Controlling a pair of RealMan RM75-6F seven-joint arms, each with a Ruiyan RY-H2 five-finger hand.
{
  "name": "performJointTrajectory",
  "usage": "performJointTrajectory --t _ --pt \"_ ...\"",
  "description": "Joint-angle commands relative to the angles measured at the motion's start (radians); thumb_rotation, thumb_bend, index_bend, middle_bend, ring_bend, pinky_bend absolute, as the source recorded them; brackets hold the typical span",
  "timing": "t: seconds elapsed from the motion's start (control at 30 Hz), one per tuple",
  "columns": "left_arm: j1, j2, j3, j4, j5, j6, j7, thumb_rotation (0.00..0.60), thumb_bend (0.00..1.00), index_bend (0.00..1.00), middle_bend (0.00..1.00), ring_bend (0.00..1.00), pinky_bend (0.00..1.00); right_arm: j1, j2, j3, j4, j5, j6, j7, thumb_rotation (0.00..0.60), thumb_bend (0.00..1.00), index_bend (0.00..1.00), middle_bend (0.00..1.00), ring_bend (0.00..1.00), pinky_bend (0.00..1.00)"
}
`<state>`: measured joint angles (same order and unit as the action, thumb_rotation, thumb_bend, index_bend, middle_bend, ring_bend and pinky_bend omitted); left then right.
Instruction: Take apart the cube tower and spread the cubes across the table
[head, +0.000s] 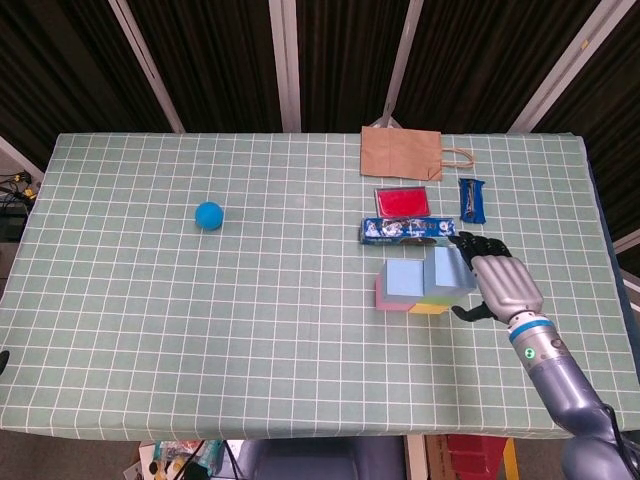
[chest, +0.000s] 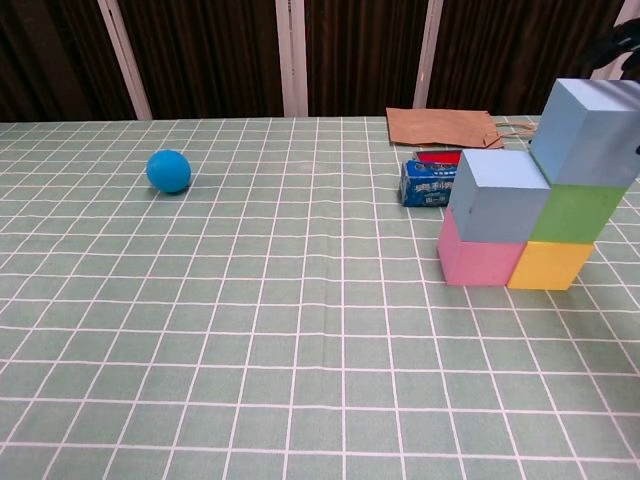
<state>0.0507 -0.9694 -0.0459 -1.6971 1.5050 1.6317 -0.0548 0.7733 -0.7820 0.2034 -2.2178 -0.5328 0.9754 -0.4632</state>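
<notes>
tabletop: green checked cloth, everything sits on its right half except the ball.
cube tower: right of centre, near side of the snack packs. Blue cube on top of green on yellow; second blue on pink at left.
my right robot hand: fingers spread, holding nothing, just right of the top blue cube, maybe touching, can't tell.
left robot hand: only a dark fingertip visible at the left edge.
handling guess: cubes look light, stiff, foam-like, matte so not slippery; I'd pinch the top blue one across opposite side faces, lift straight up.
paper bag: far side.
blue ball: left, well apart.
</notes>
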Motion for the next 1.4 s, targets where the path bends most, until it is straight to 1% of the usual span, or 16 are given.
performJointTrajectory --t 0.03,0.1,0.13,0.2,0.27,0.37,0.47,0.57,0.67,0.77,0.87,0.9,0.97,1.07,1.27,1.4 --pt "0.000 0.003 -0.004 0.002 -0.007 0.000 -0.008 0.600 0.38 0.14 0.00 0.00 0.00 0.079 -0.062 0.000 -0.008 0.098 0.048 -0.078 0.600 0.24 0.00 0.00 0.00 0.00" --pt "-0.001 0.004 -0.007 0.004 -0.013 -0.003 -0.013 0.600 0.38 0.14 0.00 0.00 0.00 0.101 -0.079 0.001 -0.011 0.128 0.059 -0.095 0.600 0.25 0.01 0.02 0.02 0.00" --pt "-0.002 0.004 -0.009 0.004 -0.017 -0.005 -0.016 0.600 0.38 0.14 0.00 0.00 0.00 0.116 -0.092 0.004 -0.011 0.145 0.071 -0.106 0.600 0.25 0.02 0.04 0.04 0.00" --pt "-0.005 0.004 -0.012 0.005 -0.025 -0.010 -0.015 0.600 0.38 0.14 0.00 0.00 0.00 0.140 -0.117 0.003 -0.011 0.171 0.101 -0.131 0.600 0.25 0.04 0.12 0.11 0.00" --pt "-0.007 0.004 -0.013 0.004 -0.029 -0.016 -0.014 0.600 0.38 0.14 0.00 0.00 0.00 0.162 -0.140 0.000 -0.010 0.195 0.132 -0.158 0.600 0.25 0.09 0.21 0.21 0.00" --pt "-0.009 0.004 -0.014 0.004 -0.031 -0.019 -0.013 0.600 0.38 0.14 0.00 0.00 0.00 0.184 -0.176 0.000 0.001 0.218 0.175 -0.181 0.600 0.25 0.15 0.31 0.33 0.02" --pt "-0.009 0.004 -0.014 0.004 -0.031 -0.019 -0.013 0.600 0.38 0.14 0.00 0.00 0.00 0.200 -0.214 -0.008 0.032 0.224 0.225 -0.211 0.600 0.25 0.18 0.35 0.39 0.06" --pt "-0.008 0.004 -0.015 0.002 -0.034 -0.019 -0.013 0.600 0.38 0.15 0.00 0.00 0.00 0.211 -0.258 -0.032 0.066 0.211 0.297 -0.270 0.600 0.25 0.18 0.35 0.41 0.09" --pt "-0.009 0.004 -0.016 0.001 -0.038 -0.021 -0.012 0.600 0.38 0.17 0.00 0.00 0.00 0.208 -0.274 -0.042 0.080 0.214 0.328 -0.293 0.600 0.25 0.19 0.35 0.44 0.11" --pt "-0.009 0.002 -0.015 -0.002 -0.038 -0.023 -0.006 0.600 0.38 0.18 0.00 0.00 0.00 0.196 -0.264 -0.044 0.085 0.206 0.327 -0.287 0.600 0.25 0.19 0.35 0.42 0.11" --pt "-0.010 0.000 -0.013 -0.004 -0.036 -0.024 0.002 0.600 0.38 0.18 0.00 0.00 0.00 0.175 -0.241 -0.037 0.081 0.193 0.299 -0.248 0.600 0.24 0.19 0.34 0.34 0.09" --pt "-0.009 -0.001 -0.012 -0.005 -0.034 -0.023 0.005 0.600 0.38 0.18 0.00 0.00 0.00 0.166 -0.230 -0.032 0.078 0.188 0.280 -0.225 0.600 0.24 0.19 0.33 0.32 0.08" --pt "-0.008 -0.001 -0.009 -0.007 -0.031 -0.022 0.008 0.600 0.38 0.18 0.00 0.00 0.00 0.151 -0.206 -0.026 0.075 0.181 0.240 -0.190 0.600 0.25 0.19 0.31 0.27 0.05" --pt "-0.006 0.000 -0.007 -0.009 -0.026 -0.019 0.006 0.600 0.38 0.18 0.00 0.00 0.00 0.146 -0.172 -0.028 0.070 0.186 0.186 -0.178 0.600 0.25 0.19 0.28 0.20 0.01" --pt "-0.004 0.004 -0.008 -0.008 -0.028 -0.017 -0.006 0.600 0.38 0.18 0.00 0.00 0.00 0.158 -0.143 -0.023 0.054 0.205 0.140 -0.176 0.600 0.24 0.19 0.25 0.15 0.00" --pt "-0.004 0.006 -0.008 -0.006 -0.029 -0.019 -0.013 0.600 0.38 0.18 0.00 0.00 0.00 0.176 -0.121 -0.021 0.039 0.236 0.117 -0.186 0.600 0.25 0.19 0.25 0.13 0.00"
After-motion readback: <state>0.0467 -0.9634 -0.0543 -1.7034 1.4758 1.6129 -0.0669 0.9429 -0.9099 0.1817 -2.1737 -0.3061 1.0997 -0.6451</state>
